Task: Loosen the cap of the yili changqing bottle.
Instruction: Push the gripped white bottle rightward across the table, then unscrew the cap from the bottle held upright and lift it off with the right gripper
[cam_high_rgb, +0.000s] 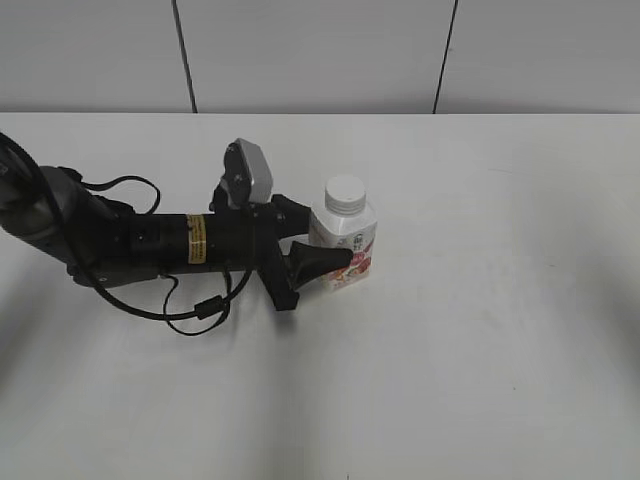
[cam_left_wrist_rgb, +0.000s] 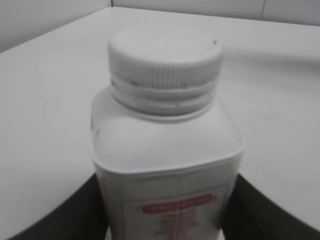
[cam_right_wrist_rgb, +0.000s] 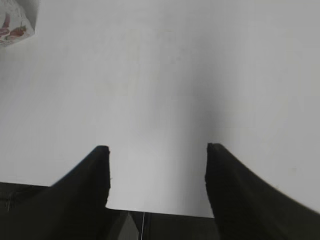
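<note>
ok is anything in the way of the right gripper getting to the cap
Nothing visible. The right gripper is open over bare table. The cap stands exposed on the bottle, which the left gripper holds by its body.

Bottle label: the yili changqing bottle (cam_left_wrist_rgb: 167, 165) carries a red banner with pale characters, too blurred to read; fainter red lines beneath it are also illegible.
Bottle label, exterior view: red and pink fruit print and dark characters, no legible words.
Arm sticker: a yellow sticker (cam_high_rgb: 197, 239) on the left arm bears dark print, too small to read.
Cap: the cap (cam_left_wrist_rgb: 165, 55) shows no lettering.
</note>
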